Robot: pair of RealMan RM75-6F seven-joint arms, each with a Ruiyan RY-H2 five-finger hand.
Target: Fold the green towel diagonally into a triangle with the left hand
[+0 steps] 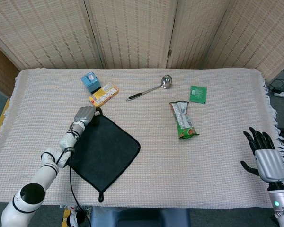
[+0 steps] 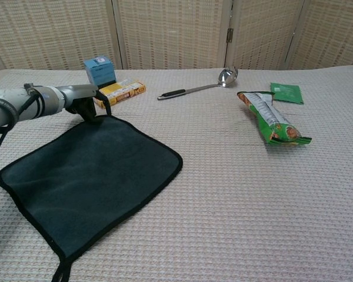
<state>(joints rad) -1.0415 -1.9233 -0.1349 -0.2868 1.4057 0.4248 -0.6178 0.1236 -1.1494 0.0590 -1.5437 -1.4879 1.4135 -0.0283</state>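
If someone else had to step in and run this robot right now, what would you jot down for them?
Left hand: at the far corner of the green towel, fingers curled onto its edge; whether it truly grips the cloth is hard to tell.
Right hand: open, idle near the table's right edge, holding nothing.
Towel: lies flat and unfolded on the table's left part.
Done: the hand has reached the corner.
Left: secure the corner, lift it, carry it across to the opposite near corner, lay it down as a triangle.

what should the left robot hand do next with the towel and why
Probably close on the far corner and lift it. The left robot hand sits at that corner of the green towel, fingers curled over the edge, but the towel lies flat and unfolded. Whether it grips the cloth can't be told. The right robot hand is idle.
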